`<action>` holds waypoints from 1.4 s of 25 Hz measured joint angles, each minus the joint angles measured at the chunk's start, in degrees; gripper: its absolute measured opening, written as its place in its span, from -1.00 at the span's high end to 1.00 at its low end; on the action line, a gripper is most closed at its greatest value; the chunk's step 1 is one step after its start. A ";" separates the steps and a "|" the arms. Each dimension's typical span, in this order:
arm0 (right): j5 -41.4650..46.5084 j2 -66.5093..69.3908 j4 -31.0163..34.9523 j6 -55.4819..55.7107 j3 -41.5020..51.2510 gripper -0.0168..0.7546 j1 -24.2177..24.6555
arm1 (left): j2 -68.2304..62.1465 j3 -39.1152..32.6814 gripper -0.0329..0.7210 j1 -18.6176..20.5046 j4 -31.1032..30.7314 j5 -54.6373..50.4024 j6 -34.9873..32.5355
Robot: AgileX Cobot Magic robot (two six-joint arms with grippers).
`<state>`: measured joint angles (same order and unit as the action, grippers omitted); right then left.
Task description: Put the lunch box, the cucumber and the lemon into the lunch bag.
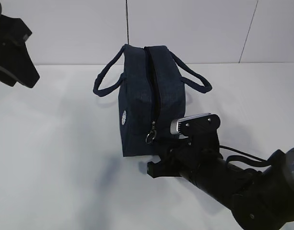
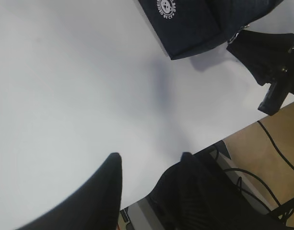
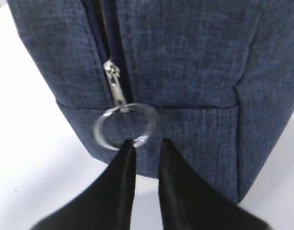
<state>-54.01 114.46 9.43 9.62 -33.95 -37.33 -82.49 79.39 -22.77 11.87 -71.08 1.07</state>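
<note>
The dark navy lunch bag (image 1: pixel 149 96) stands on the white table, its top zipper drawn shut down to the near end. Its metal ring pull (image 1: pixel 150 137) hangs on the near end wall. My right gripper (image 3: pixel 146 143) is just below the ring pull (image 3: pixel 125 125). Its jaws stand a narrow gap apart, and the left fingertip (image 3: pixel 130 149) touches the ring's lower rim. My left gripper (image 2: pixel 149 155) is open and empty, raised at the far left of the exterior view (image 1: pixel 15 57). The lunch box, cucumber and lemon are not in view.
The bag's two loop handles (image 1: pixel 106 81) hang out to either side. The bag's corner (image 2: pixel 185 24) and my right arm (image 2: pixel 271 62) show in the left wrist view, with the table's edge and cables over the floor (image 2: pixel 276 148).
</note>
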 joint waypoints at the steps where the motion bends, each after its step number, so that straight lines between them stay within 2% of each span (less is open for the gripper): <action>1: 0.00 0.00 0.00 0.00 0.00 0.62 0.00 | 0.00 0.00 0.20 0.00 -0.13 0.00 0.00; 5: 0.00 0.00 0.22 0.00 0.00 0.60 0.00 | 0.00 0.00 0.20 0.00 -0.32 0.00 0.00; 7: 0.00 0.00 0.22 0.00 0.00 0.53 0.00 | 0.00 0.00 0.20 0.00 -0.32 0.00 0.00; 13: 0.12 0.00 -0.16 0.00 0.00 0.00 0.00 | 0.00 0.00 0.20 0.00 -0.32 0.00 0.00; 15: 0.12 0.00 -2.41 0.13 0.00 -0.07 0.00 | 0.00 0.00 0.20 0.00 -0.32 0.00 0.00; 18: 0.12 0.00 -4.67 0.13 -0.24 -0.11 0.00 | 0.00 0.00 0.20 0.00 -0.32 0.00 0.00; 35: 1.71 0.18 -3.86 -0.24 -5.75 -0.12 0.00 | 0.00 0.00 0.20 0.00 -0.37 0.00 0.00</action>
<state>-52.29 114.63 5.57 9.38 -39.70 -37.33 -82.49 79.39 -22.77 11.51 -71.08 1.07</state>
